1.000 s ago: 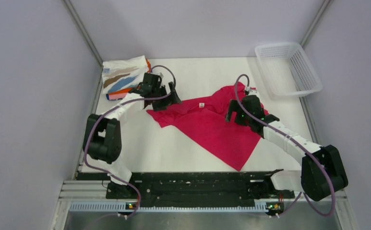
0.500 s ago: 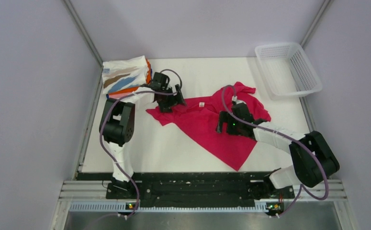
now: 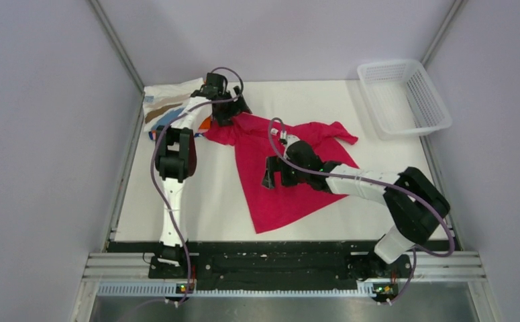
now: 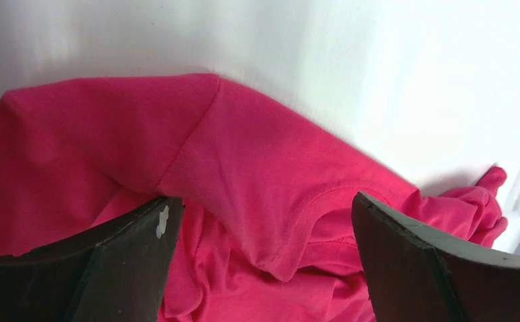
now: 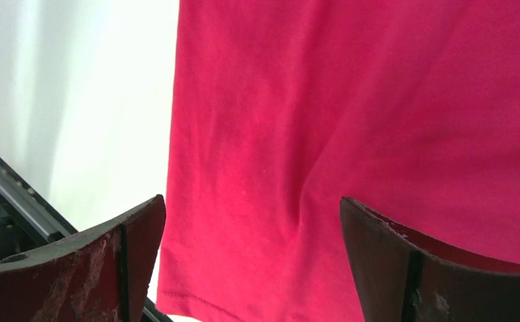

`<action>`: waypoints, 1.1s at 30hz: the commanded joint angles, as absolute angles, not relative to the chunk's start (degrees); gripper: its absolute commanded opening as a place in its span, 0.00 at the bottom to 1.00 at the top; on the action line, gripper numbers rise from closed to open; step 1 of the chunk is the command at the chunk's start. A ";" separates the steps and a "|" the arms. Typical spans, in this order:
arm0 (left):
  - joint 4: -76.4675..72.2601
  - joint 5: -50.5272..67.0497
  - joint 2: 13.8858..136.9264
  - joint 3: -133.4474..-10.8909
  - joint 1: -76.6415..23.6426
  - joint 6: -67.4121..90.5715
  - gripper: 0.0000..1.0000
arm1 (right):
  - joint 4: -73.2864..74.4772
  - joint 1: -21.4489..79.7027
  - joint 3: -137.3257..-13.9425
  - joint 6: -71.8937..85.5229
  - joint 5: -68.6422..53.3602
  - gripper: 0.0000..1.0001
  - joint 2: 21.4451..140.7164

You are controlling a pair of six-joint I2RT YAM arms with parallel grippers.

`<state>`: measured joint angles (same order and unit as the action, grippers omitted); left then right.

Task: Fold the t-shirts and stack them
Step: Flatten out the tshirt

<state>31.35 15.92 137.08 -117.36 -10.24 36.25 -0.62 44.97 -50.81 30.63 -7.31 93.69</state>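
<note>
A magenta-red t-shirt [image 3: 277, 191] lies spread and partly rumpled on the white table, its hem toward the near edge. My left gripper [image 3: 233, 114] hovers open at the shirt's back-left sleeve; in the left wrist view the wide-apart fingers [image 4: 129, 268] flank bunched cloth [image 4: 264, 201] by the sleeve seam. My right gripper [image 3: 272, 173] stands open over the shirt's left side; in the right wrist view flat red cloth [image 5: 351, 121] and its hem pass between the fingers [image 5: 384, 261]. A stack of folded t-shirts [image 3: 166, 107], white with tan and blue streaks on top, sits at the back left.
A white plastic mesh basket [image 3: 404, 94] stands at the back right corner. Walls close in the table on the left, right and back. The black rail [image 3: 270, 258] with the arm bases runs along the near edge.
The shirt has swung round and slid left, its hem now toward the near edge. My left gripper went back toward the stack; my right gripper moved left across the shirt.
</note>
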 commanded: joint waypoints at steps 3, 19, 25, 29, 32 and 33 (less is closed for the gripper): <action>34.16 9.46 121.53 -111.93 -13.66 29.91 0.99 | 4.00 35.38 -48.20 34.66 -0.18 0.99 78.10; 41.44 -9.79 78.79 -58.17 -55.28 36.48 0.97 | 24.83 9.91 -40.10 38.52 18.18 0.99 60.37; 40.92 -7.86 79.55 -52.30 -63.12 43.82 0.89 | 25.12 9.42 -39.83 38.08 17.85 0.98 60.73; 38.08 -5.99 83.53 -50.91 -63.11 45.22 0.77 | 25.08 9.12 -39.18 38.01 17.85 0.98 60.91; 37.02 -4.65 86.51 -50.38 -63.13 45.32 0.70 | 25.14 8.68 -38.88 38.04 18.06 0.98 61.09; 37.00 -5.10 87.39 -50.36 -63.11 45.48 0.69 | 25.09 8.67 -38.85 38.09 18.21 0.98 61.14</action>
<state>39.59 -6.00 84.55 -51.18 -63.13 43.48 25.17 9.47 -39.00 37.76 16.51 61.71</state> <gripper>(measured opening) 0.707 0.980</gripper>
